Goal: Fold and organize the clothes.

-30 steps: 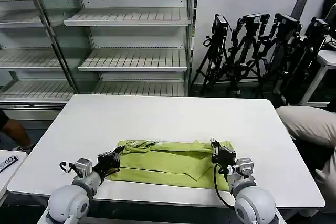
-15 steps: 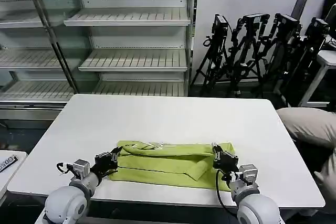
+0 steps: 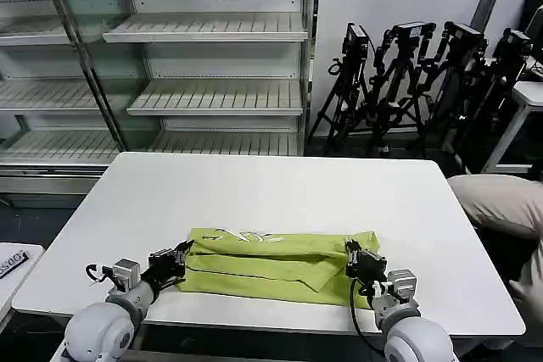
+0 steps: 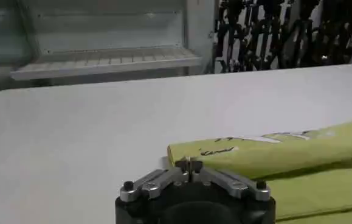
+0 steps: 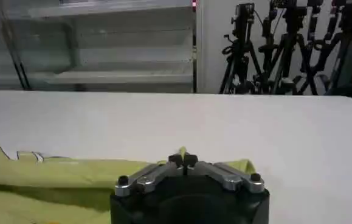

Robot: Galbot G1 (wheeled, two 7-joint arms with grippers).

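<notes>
At lower left of the head view, the left gripper (image 3: 181,251) pinches the T-shirt (image 3: 271,264), a thin, limp band across lower centre; at lower right, the right gripper (image 3: 352,251) clamps its corner. Corners look the surest hold.

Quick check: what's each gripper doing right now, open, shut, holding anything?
Left gripper: shut on the T-shirt, at its left end.
Right gripper: shut on the T-shirt's right end.

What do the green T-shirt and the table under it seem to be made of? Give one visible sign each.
T-shirt: apparently thin, soft knit fabric, matte; it folds in limp layers with soft creases. Table: smooth white top, perhaps laminate; flat, even, faintly sheened surface.
</notes>
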